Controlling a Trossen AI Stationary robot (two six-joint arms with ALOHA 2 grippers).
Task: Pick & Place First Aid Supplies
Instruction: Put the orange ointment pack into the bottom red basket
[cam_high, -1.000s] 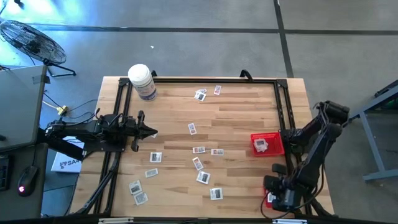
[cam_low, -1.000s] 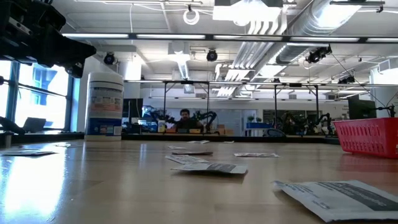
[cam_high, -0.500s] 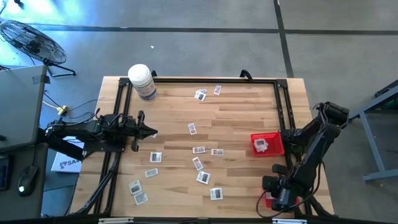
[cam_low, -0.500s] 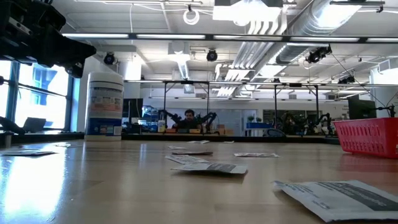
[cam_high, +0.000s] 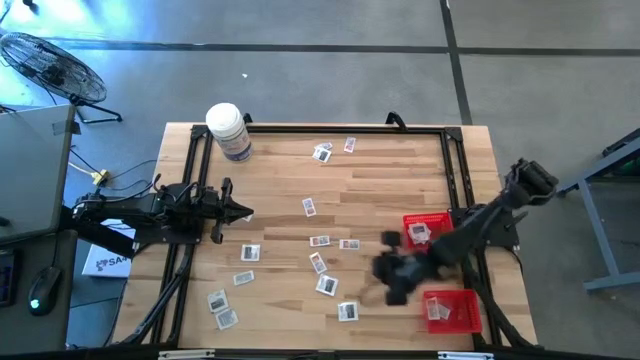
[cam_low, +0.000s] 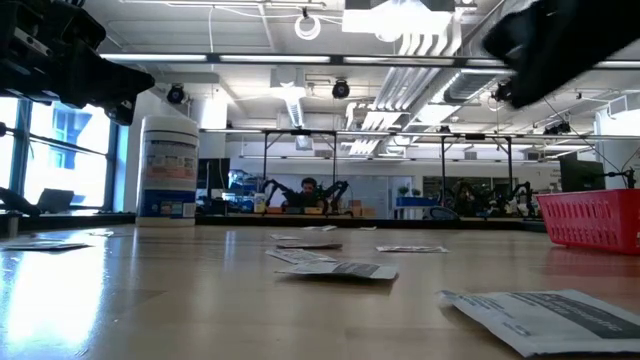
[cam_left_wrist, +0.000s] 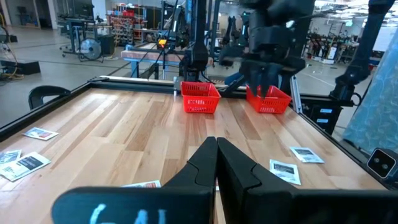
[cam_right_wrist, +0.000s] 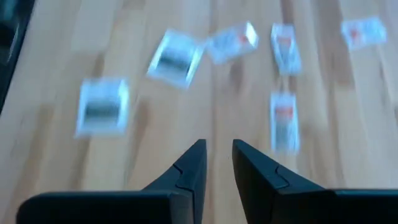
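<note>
Several small white-grey packets (cam_high: 327, 285) lie flat and scattered on the wooden table (cam_high: 390, 180); the right wrist view shows them blurred (cam_right_wrist: 174, 57). My right gripper (cam_high: 385, 272) hovers over the table between the packets and the two red baskets, and its fingers (cam_right_wrist: 217, 155) stand open with nothing between them. The far basket (cam_high: 430, 230) and the near basket (cam_high: 452, 310) each hold a packet. My left gripper (cam_high: 240, 212) waits shut at the table's left edge, pointing level across it (cam_left_wrist: 216, 152).
A large white bottle (cam_high: 228, 130) stands at the far left corner. A black frame (cam_high: 455, 170) runs along the table's edges. Bare wood lies between the far packets and the baskets. A person (cam_low: 308, 190) shows far off in the room behind.
My right arm has swung fast from over the near red basket at the table's near right corner toward the table's middle, rising a little and turning. It now hangs over bare wood between the packets and the baskets. The near basket, covered before, shows with a packet in it.
</note>
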